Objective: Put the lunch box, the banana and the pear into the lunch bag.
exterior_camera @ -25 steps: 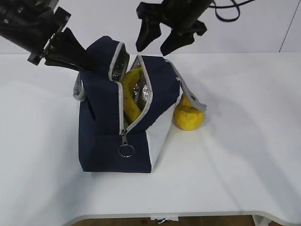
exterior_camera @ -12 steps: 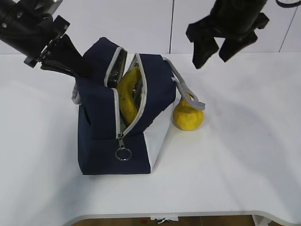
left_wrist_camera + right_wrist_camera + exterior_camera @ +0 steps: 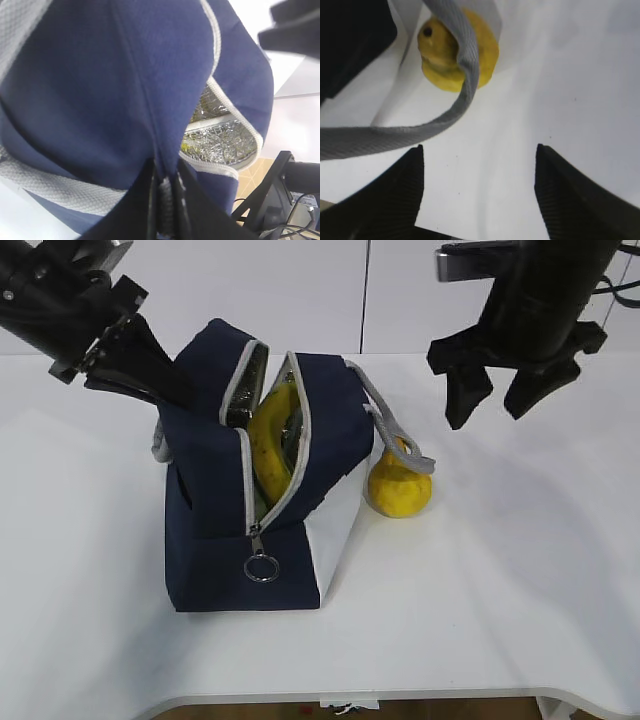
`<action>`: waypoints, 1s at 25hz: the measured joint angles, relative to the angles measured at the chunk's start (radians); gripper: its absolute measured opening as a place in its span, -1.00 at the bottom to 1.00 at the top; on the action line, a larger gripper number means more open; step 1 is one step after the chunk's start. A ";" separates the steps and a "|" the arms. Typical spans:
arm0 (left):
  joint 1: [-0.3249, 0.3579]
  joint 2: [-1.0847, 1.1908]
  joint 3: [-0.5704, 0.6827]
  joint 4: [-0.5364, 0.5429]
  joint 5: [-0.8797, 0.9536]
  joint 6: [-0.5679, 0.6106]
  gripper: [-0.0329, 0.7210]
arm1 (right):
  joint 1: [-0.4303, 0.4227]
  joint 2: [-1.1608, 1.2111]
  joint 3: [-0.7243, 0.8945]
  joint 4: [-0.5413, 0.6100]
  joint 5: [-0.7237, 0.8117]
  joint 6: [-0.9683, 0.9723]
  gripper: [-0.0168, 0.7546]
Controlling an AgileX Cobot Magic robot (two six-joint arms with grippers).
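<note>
We begin with the counter [image 3: 520, 590], white and wide, and take the bag [image 3: 235, 500] as our landmark. The bag stands upright, its zipper open along the top, and the left flap is pulled outward. The left gripper [image 3: 165, 380] is closed on the navy fabric at the bag's upper left edge; in the left wrist view [image 3: 167, 200] we see the cloth pinched between its fingers. The right gripper [image 3: 508, 400] hangs in the air to the right of the bag and above the counter, jaws spread, holding nothing.

The banana [image 3: 268, 445] is already inside the bag and stands in the opening, one end rising toward the top. The box we cannot see; perhaps it lies under the banana, but we cannot tell. The pear [image 3: 400, 485] sits on the counter just beside the bag's right wall, and the grey handle [image 3: 395, 430] lies across its top.

We judge the pear is the step in hand. To do it well, we should bring the right gripper down from the side away from the bag, so that the jaws close on the pear only and not on the handle. The left gripper should hold the mouth wide.
</note>
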 joint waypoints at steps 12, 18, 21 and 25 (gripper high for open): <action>0.000 0.000 0.000 0.002 0.000 0.000 -0.88 | 0.000 -0.047 0.193 0.133 -0.013 -0.016 0.41; 0.000 0.000 0.000 0.002 0.000 0.000 -0.88 | 0.003 -0.010 0.195 0.233 -0.031 -0.031 0.41; 0.000 0.000 0.000 0.002 0.000 0.000 -0.88 | 0.003 0.024 0.195 0.244 -0.081 -0.031 0.41; 0.000 0.000 0.000 0.002 0.000 0.000 -0.88 | 0.003 0.052 0.195 0.250 -0.182 -0.031 0.41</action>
